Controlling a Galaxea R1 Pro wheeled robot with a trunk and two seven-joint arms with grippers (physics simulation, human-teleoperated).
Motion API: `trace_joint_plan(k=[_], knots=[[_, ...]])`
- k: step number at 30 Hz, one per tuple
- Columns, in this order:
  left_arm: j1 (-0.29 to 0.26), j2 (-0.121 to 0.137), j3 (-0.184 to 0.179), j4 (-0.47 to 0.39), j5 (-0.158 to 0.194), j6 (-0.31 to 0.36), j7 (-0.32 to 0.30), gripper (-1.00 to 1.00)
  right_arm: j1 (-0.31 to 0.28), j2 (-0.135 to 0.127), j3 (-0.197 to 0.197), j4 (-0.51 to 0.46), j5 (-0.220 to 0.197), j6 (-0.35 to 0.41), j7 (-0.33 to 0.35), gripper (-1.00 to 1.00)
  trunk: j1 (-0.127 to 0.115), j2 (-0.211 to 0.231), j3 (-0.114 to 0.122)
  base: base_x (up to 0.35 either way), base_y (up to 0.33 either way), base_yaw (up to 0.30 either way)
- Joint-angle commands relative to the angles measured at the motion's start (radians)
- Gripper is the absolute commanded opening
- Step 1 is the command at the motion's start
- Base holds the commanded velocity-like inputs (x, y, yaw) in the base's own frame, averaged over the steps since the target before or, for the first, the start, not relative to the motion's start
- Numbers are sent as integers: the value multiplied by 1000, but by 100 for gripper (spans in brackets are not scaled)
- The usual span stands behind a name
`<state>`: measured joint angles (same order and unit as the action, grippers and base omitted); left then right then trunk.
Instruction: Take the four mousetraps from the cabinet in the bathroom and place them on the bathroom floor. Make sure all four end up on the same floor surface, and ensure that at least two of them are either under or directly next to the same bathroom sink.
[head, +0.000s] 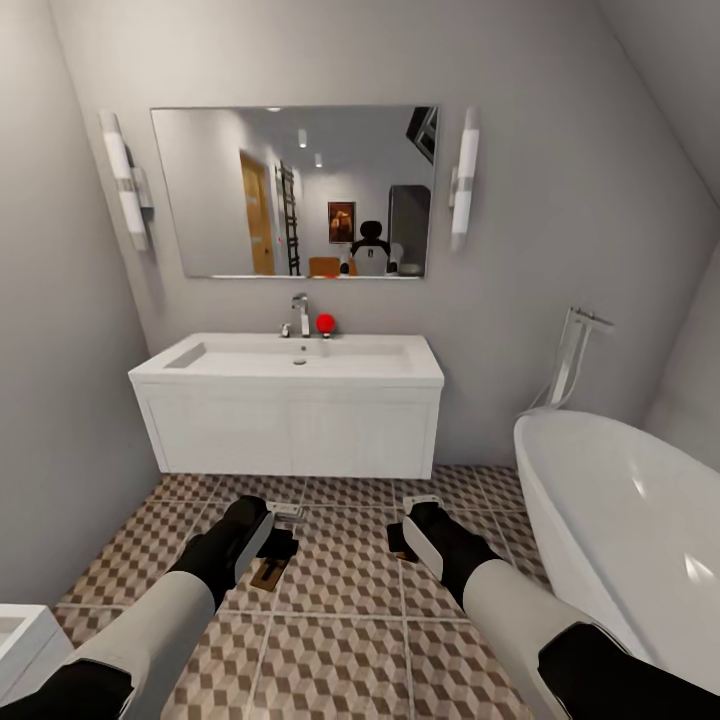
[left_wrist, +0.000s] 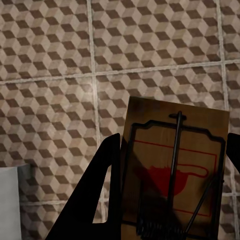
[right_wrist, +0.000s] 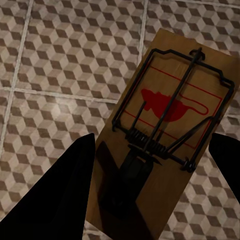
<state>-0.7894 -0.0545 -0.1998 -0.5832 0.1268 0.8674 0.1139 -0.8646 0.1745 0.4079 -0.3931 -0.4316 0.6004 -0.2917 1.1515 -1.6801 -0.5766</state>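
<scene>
Two mousetraps are held low over the cube-patterned bathroom floor (head: 340, 610), a short way in front of the white sink (head: 290, 372). My left gripper (head: 278, 545) is shut on one mousetrap (head: 268, 573); the left wrist view has this tan board (left_wrist: 172, 170) with its red mark between the dark fingers (left_wrist: 95, 200). My right gripper (head: 400, 540) is shut on the other mousetrap (right_wrist: 167, 130), which sits tilted between its fingers (right_wrist: 60, 195). The cabinet is in view.
The wall-hung white vanity leaves a gap above the floor. A white bathtub (head: 620, 510) fills the right side, with a floor-standing tap (head: 575, 350) behind it. A white fixture corner (head: 20, 630) is at the near left. A mirror (head: 295, 190) hangs above the sink.
</scene>
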Motion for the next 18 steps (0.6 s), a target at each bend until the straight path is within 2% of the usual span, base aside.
trace_joint_plan(k=[1, 18], knots=[[-1, 1, -4, -1, 9, 4, 9, -100, -1, 0, 5, 0, -9, 3, -9, -100, 4, -8, -4, 0, 0, 0], [0, -1, -7, -1, 8, 4, 9, -100, -1, 0, 5, 0, -9, 2, -9, -100, 69, -127, -58, 0, 0, 0]])
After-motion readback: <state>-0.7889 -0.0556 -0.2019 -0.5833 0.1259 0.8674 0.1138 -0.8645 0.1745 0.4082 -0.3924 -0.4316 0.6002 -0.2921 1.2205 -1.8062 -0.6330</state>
